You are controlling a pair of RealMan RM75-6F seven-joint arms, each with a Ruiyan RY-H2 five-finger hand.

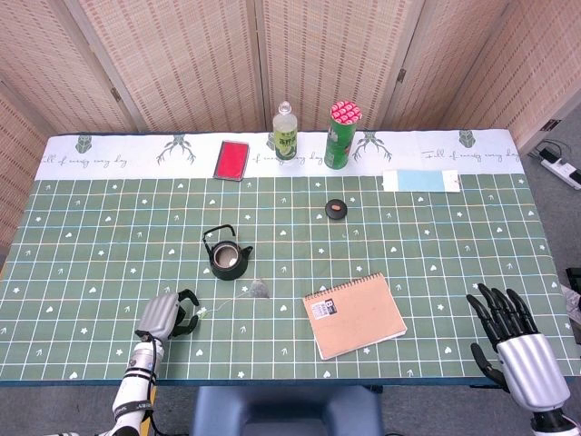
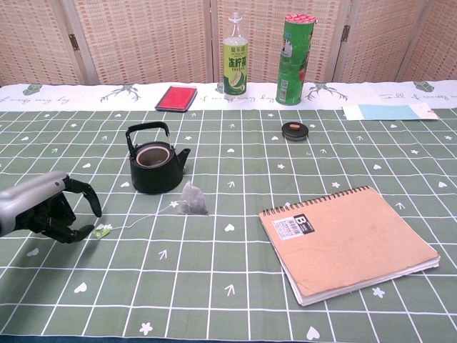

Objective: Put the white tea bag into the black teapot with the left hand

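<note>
Fingers of the left hand (image 2: 53, 213) curled apart near the tea bag's tag (image 2: 102, 230) at lower left, which wanted a precise pinch.

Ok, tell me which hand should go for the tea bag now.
The left. The left hand sits right beside the tag of the tea bag, near the black teapot. The right hand hangs at the far table edge, beyond the notebook.

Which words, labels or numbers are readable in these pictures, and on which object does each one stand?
"B" on the white label of the brown notebook; the smaller print there is too small to read.
Cursive lettering on the white border of the tablecloth: too blurred to read reliably.
Labels on the bottle and green can: not legible.
</note>
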